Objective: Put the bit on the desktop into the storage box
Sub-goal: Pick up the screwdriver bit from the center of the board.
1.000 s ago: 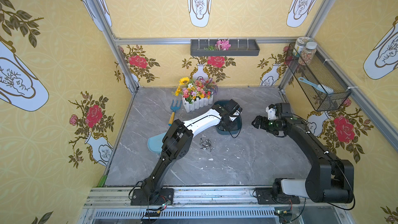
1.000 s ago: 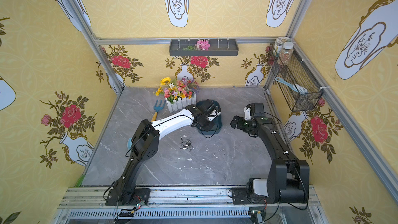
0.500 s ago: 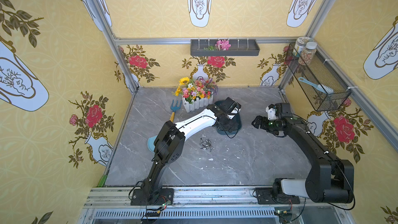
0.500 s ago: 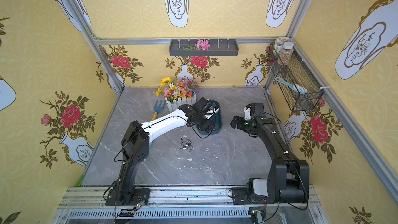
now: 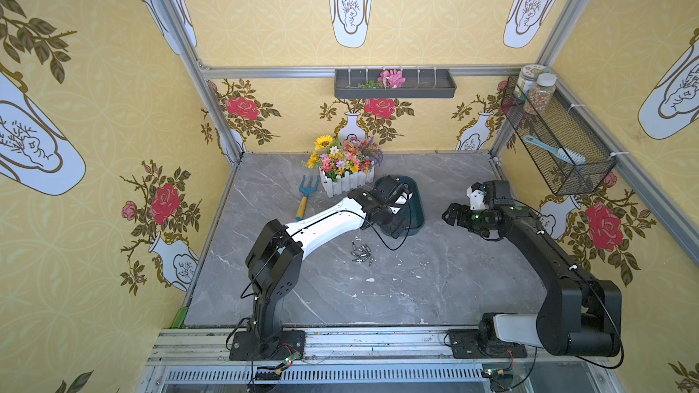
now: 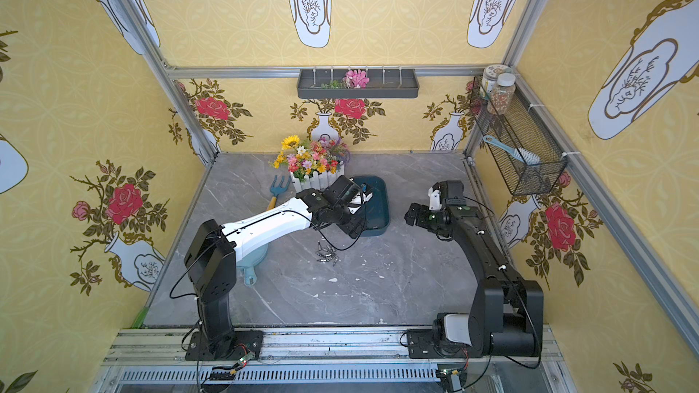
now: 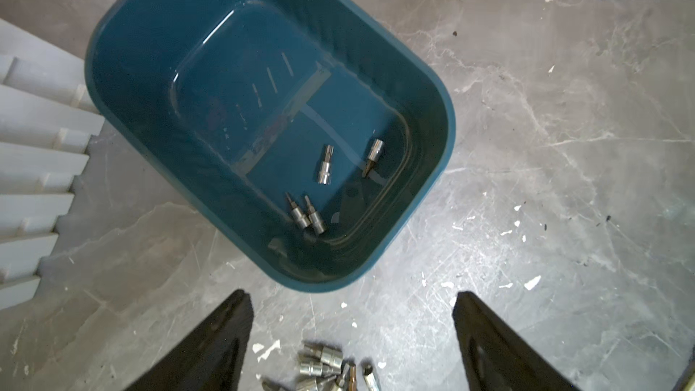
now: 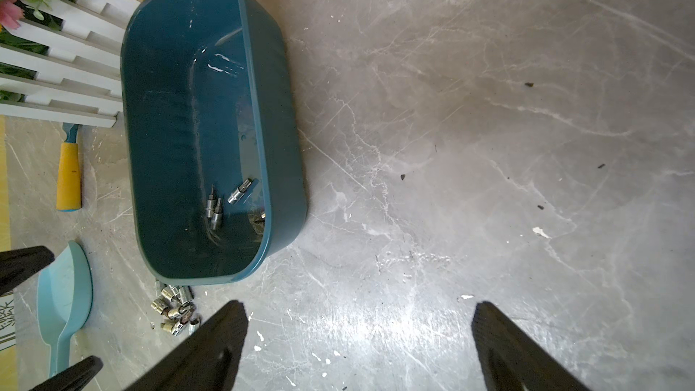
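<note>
The grey marble-look desktop carries the dark teal oblong plastic storage box far-centre. The black left gripper and right gripper both gape empty. Four small steel bits lie inside; the clustered pile just near it could scatter when pinched.

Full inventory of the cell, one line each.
desktop: 1, grey marble, floor
storage box: 1, dark teal, beside planter
boxed bits: 4, silver, one end
loose bits: pile, silver, by box
flower planter: 1, white, rear
garden fork: 1, blue-yellow, beside planter
scoop: 1, pale blue, left side
wall tray: 1, grey, back wall
wire basket: 1, black, side wall
jars: 2, clear, in basket
brush: 1, blue, in basket
left gripper: 1, black, open at box
right gripper: 1, black, open over desktop
</note>
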Robot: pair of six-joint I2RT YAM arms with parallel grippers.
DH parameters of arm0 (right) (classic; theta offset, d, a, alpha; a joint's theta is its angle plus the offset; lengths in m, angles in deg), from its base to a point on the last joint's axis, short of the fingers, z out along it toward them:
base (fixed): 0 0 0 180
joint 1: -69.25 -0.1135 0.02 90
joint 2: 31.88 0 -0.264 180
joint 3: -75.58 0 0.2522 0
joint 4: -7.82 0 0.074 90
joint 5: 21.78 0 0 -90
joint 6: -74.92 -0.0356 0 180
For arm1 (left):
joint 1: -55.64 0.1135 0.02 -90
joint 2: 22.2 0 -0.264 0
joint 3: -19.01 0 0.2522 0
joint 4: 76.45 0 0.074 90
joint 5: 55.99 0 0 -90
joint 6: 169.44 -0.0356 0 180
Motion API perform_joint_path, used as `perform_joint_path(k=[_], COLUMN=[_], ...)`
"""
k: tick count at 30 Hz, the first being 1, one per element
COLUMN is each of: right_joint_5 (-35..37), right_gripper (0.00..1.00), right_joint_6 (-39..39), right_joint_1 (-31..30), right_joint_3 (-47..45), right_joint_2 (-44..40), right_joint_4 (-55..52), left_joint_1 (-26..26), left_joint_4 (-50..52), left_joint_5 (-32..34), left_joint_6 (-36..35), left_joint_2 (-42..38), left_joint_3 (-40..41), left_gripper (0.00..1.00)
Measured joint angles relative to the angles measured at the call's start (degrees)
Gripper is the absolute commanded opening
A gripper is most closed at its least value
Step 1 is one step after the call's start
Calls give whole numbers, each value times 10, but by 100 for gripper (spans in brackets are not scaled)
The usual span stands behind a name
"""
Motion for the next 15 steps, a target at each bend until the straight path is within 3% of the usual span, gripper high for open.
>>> perform_joint_path(k=[15], right_joint_5=[-1], right_gripper=[97], right_joint_6=[0], right_joint_1=[0], right_joint_3=[0], right_joint_2=[0], right_joint_4=[0], left_joint_1=[0], left_joint_4=[-14], left_joint_5=[19], left_joint_6=[71], left_joint_2=[-69], left_joint_3=[126], left_gripper=[86])
